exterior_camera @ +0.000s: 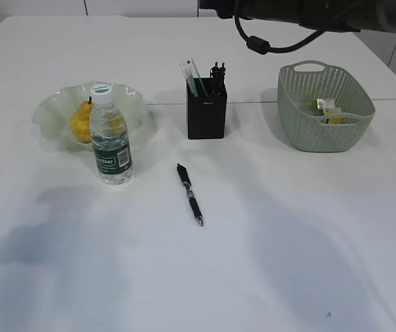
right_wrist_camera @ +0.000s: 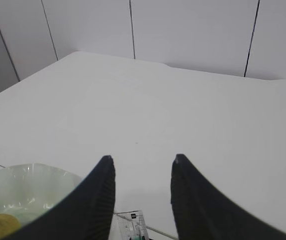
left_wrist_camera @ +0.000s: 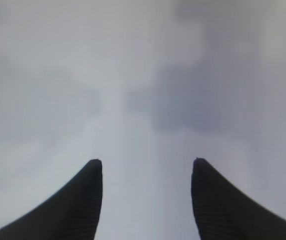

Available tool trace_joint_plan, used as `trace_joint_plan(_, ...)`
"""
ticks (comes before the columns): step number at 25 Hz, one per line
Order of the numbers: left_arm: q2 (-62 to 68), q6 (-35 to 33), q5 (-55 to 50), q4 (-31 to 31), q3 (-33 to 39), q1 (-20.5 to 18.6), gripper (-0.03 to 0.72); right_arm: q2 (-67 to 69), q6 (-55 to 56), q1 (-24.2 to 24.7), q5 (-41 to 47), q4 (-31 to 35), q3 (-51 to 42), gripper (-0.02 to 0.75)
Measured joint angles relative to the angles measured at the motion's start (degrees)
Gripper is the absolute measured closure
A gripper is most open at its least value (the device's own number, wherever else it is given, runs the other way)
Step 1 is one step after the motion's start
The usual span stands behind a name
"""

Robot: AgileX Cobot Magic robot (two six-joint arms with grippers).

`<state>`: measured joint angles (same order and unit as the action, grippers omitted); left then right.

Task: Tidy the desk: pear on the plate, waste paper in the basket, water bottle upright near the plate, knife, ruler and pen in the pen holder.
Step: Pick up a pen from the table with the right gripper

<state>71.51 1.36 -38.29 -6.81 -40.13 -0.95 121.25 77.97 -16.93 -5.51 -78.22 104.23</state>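
While both grippers, left (left_wrist_camera: 147, 200) and right (right_wrist_camera: 143, 197), hang with fingers parted and empty, the pen (exterior_camera: 190, 194) lies flat on the table (exterior_camera: 287, 242). Pen holder (exterior_camera: 206, 111) stands at its 12 o'clock, water bottle (exterior_camera: 110, 135) upright at 9 o'clock, touching nothing.

Left gripper (left_wrist_camera: 146, 200) open, nothing between the jaws. Right gripper (right_wrist_camera: 143, 195) open too (narrower gap), empty. Right arm (exterior_camera: 308, 14) crosses exterior view's top edge.
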Motion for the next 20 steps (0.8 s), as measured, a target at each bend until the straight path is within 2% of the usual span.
trace_joint_plan(5, 0.00, 0.00, 0.01, 0.00, 0.00, 0.00, 0.286, 0.66, 7.15, 0.00, -0.47, -0.74, 0.00, 0.452)
trace_joint_plan(7, 0.00, 0.00, 0.01, 0.00, 0.00, 0.00, 0.286, 1.32, 8.29, 0.00, -0.58, -4.38, 0.00, 0.452)
trace_joint_plan(14, 0.00, 0.00, 0.01, 0.08, 0.00, 0.00, 0.286, 2.70, 8.85, 0.00, -1.98, -23.27, 0.00, 0.452)
trace_joint_plan(20, 0.00, 0.00, 0.01, 0.08, 0.00, 0.00, 0.286, 4.33, 10.45, 0.10, -3.51, -26.83, 0.00, 0.452)
